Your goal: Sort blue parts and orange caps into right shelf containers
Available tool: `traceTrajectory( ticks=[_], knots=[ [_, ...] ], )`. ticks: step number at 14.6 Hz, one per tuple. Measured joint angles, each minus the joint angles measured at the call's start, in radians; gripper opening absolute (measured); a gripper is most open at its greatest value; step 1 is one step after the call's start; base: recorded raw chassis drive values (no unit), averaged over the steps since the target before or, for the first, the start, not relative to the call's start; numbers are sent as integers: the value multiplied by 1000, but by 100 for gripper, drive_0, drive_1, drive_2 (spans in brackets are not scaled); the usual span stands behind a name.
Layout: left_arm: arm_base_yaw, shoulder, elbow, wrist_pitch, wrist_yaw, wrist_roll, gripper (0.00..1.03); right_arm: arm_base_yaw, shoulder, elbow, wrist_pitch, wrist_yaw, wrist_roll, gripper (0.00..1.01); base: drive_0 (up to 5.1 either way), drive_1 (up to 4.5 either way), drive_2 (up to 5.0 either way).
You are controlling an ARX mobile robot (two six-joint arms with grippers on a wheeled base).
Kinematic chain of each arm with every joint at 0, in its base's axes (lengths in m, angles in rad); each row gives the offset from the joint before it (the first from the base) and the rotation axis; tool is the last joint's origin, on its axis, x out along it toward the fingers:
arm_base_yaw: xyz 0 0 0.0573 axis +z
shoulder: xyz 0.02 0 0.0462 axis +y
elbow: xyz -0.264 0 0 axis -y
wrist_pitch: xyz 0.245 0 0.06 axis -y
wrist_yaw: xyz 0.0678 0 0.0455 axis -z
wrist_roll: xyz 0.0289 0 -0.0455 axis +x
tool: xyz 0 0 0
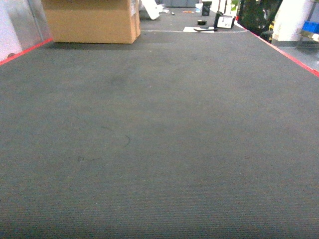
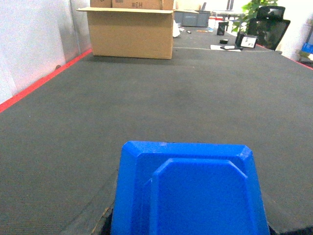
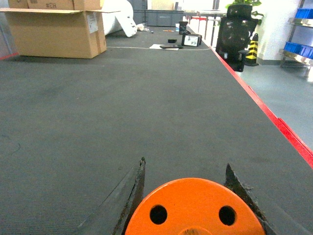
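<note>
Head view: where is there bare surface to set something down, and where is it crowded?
The grey mat is bare from the near edge to the cardboard box, between the red side stripes. Clutter sits only at the far end: the box far left, small dark items far right.

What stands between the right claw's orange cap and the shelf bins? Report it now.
Nothing lies on the carpet just ahead of the orange cap in the right claw. Toward the blue shelf bins, far right, a black chair and a striped cone stand beyond the carpet's red edge.
</note>
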Motion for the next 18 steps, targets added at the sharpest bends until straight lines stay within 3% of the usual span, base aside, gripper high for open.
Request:
traceTrajectory(
  ticks=[5, 18],
  knots=[
    [0, 0, 0, 0, 0, 0, 44, 0, 0, 0, 0, 0, 0, 43, -14, -14, -14],
    [1, 0, 0, 0, 0, 0, 44, 0, 0, 0, 0, 0, 0, 43, -170, -170, -170]
  ],
)
